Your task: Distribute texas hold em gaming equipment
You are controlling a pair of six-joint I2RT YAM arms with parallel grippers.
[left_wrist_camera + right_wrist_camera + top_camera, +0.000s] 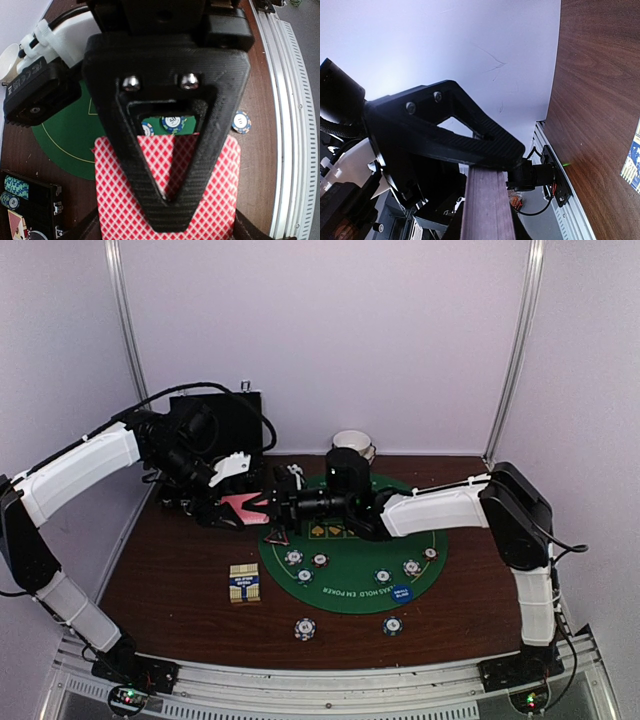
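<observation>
One stack of pink-backed playing cards point(243, 505) hangs left of centre above the table point(170, 580), clamped by right end effector, with left end effector point(225, 508) closing around it.

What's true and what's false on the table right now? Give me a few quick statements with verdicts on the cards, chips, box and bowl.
1. The pink-backed cards are up between the left gripper and the right gripper. True.
2. The card box lies on the green mat. False: it lies on the table, left of the mat.
3. Two poker chips lie off the mat, on its near side. True.
4. The white bowl stands by the arm bases. False: it stands beyond the mat's far edge.
5. The right gripper is empty. False: it is shut on the pink-backed cards.
</observation>
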